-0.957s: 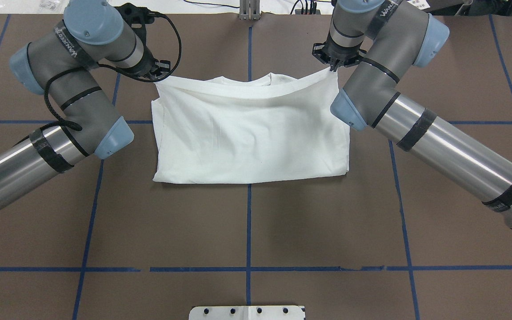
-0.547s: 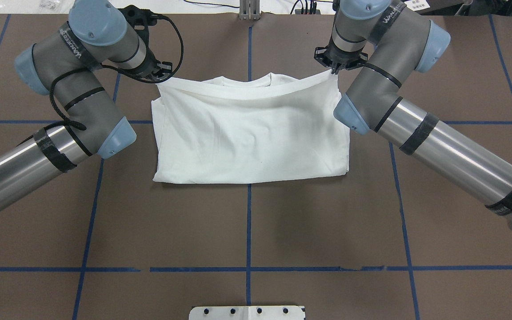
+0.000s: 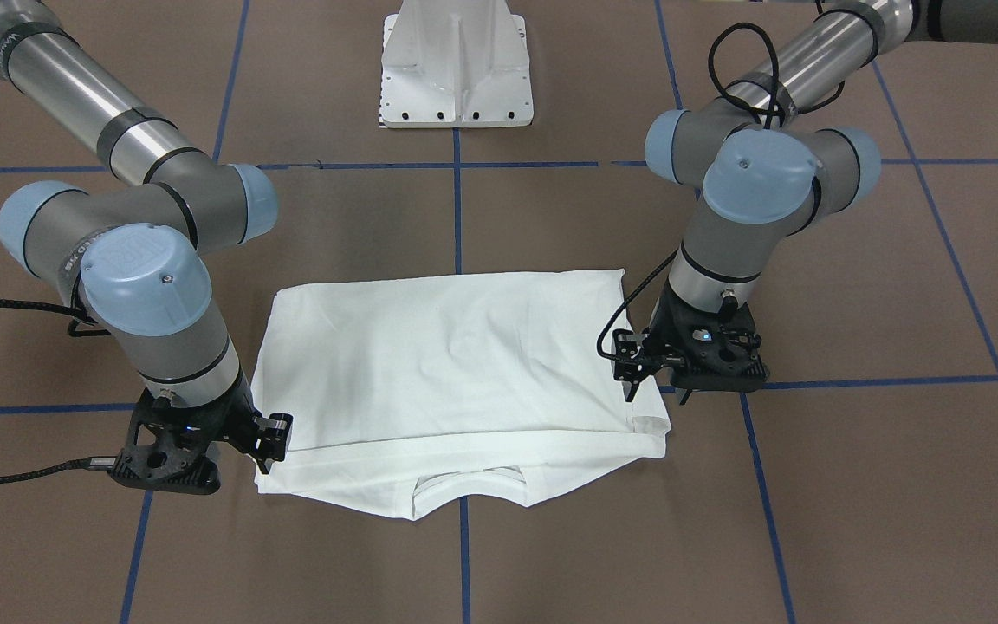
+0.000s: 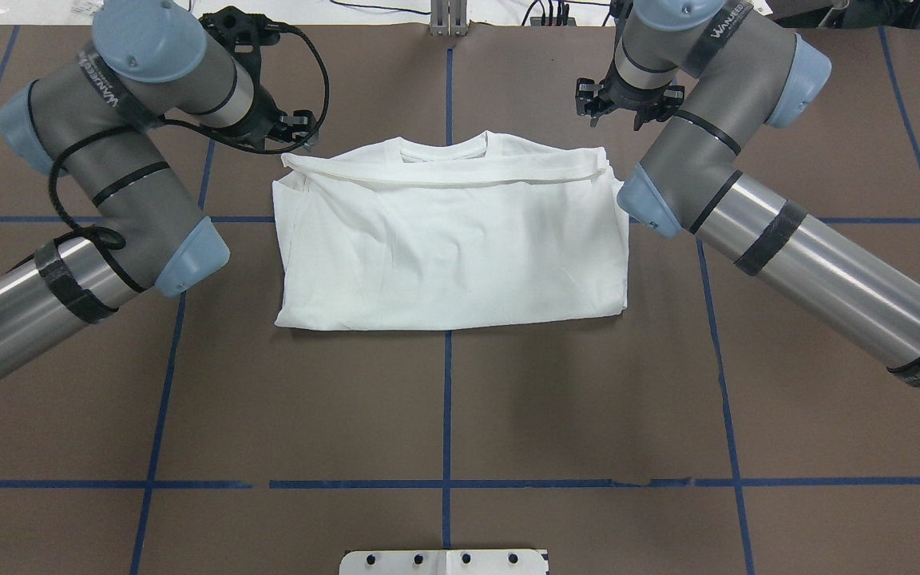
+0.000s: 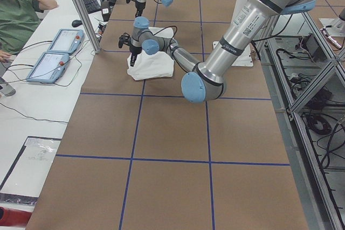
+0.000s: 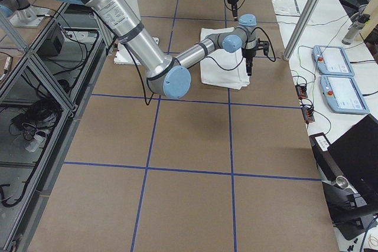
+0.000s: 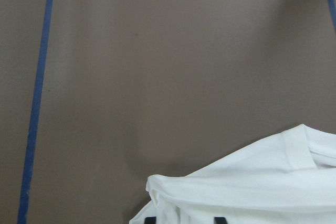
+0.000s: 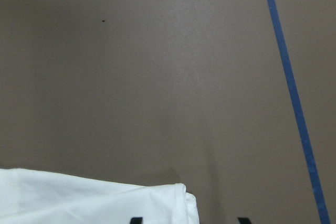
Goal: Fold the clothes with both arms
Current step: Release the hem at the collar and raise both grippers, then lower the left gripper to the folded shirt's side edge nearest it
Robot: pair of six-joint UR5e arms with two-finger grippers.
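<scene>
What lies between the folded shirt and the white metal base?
Between shirt and base, only bare table crossed by blue tape, shown in the overhead view.

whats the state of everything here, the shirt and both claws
shirt, folded, lying flat, held by neither claw
left claw, open, at one collar-side corner of the shirt
right claw, open, near the other collar-side corner
</scene>
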